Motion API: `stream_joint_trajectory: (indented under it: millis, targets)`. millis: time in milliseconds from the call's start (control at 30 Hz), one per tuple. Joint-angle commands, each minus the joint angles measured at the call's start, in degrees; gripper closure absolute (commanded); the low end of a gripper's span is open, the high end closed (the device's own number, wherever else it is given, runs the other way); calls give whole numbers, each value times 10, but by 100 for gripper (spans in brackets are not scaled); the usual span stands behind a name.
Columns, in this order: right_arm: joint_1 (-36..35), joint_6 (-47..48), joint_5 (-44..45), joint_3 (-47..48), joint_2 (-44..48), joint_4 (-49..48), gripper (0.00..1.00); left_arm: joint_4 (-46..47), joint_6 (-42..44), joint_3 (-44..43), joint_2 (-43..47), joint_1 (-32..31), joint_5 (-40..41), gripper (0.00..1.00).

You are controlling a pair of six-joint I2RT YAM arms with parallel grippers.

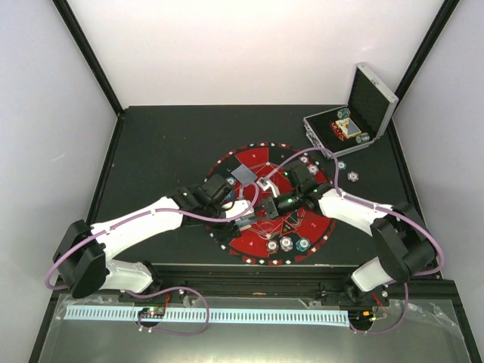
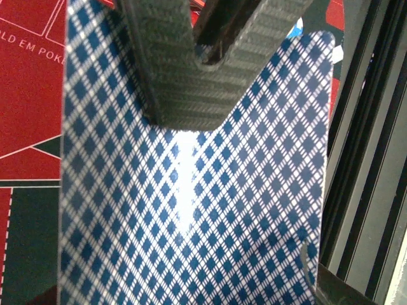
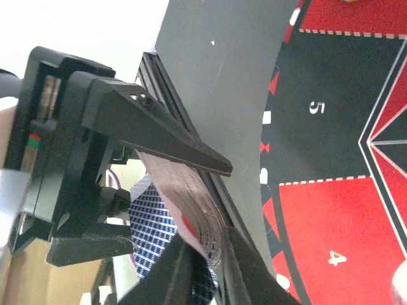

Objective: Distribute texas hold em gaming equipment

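"OLD EM POK" on round mat [image 2: 32,76], numerals "5", "4" on its sectors

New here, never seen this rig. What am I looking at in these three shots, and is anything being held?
Two robot arms are bolted at the near edge of a black table, each ending in a two-finger gripper. The overhead picture looks down from behind them: left arm, right arm. The other two pictures come from cameras on the wrists.

On the table lies a round red-and-black mat with some chips near its front edge. An open metal case stands at the back right.

The arms meet over the mat. In the right wrist view, the left gripper is clamped on a stack of cards. Their blue-patterned back fills the left wrist view. The right gripper has its fingers on either side of the cards' edge; whether it has gripped, I cannot tell.
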State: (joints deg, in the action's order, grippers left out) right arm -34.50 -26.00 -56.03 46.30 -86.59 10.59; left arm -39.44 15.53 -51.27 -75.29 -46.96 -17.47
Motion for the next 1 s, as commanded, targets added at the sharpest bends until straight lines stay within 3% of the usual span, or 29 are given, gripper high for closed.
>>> stream_joint_trajectory:
  millis: [0,167,400,733,967]
  targets:
    - [9,1,11,2,15,18,89,8,3,-14,14,-2,1,65]
    - [9,8,18,12,25,36,99,8,2,-14,14,-2,5,65]
    - [25,40,70,32,56,100,99,6,-1,-13,15,-2,23,65]
    - [58,168,284,117,91,286,99,3,-5,-11,16,26,54,65]
    - [33,236,227,126,98,310,99,0,-16,-15,41,103,81,65]
